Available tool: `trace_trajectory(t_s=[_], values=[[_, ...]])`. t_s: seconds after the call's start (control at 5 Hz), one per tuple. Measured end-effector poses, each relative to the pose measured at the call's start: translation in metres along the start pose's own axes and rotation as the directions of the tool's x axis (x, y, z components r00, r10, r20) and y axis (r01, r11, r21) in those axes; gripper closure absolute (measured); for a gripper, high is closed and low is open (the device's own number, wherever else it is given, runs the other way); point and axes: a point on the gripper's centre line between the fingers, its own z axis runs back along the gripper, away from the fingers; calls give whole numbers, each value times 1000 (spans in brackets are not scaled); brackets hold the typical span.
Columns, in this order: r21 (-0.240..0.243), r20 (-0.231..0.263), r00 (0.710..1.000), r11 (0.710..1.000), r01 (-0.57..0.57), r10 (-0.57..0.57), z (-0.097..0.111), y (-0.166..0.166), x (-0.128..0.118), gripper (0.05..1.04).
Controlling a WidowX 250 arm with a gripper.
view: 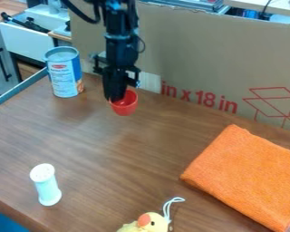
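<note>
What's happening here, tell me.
A robot arm's black gripper is down at a small red cup, reaching its rim; whether it grips the cup is unclear. Beside them stands a blue-and-white can. Nearer the camera on the wooden table are an upright white container, a folded orange cloth and a yellow toy with a white loop.

Arm (120, 43) was matte black — slim, blocky segments, faint bluish highlights near the top joint. Thick black cable (80, 16) bowed out on one side, thinner cable (143, 44) looped off the other. Gripper (116, 97) was black too — bracket-like bits jutted from its sides.
</note>
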Motion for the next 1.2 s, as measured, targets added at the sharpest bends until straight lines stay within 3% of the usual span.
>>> trace_trajectory(t_s=[0.4, 0.8, 1.0, 1.2], values=[[59, -59, 996, 996, -66, 69, -22, 21, 24, 987], [82, -58, 996, 994, -70, 75, -23, 25, 28, 956], [73, -74, 994, 995, -71, 76, -30, 23, 25, 753], [48, -28, 991, 990, -132, 133, -15, 16, 19, 464]])
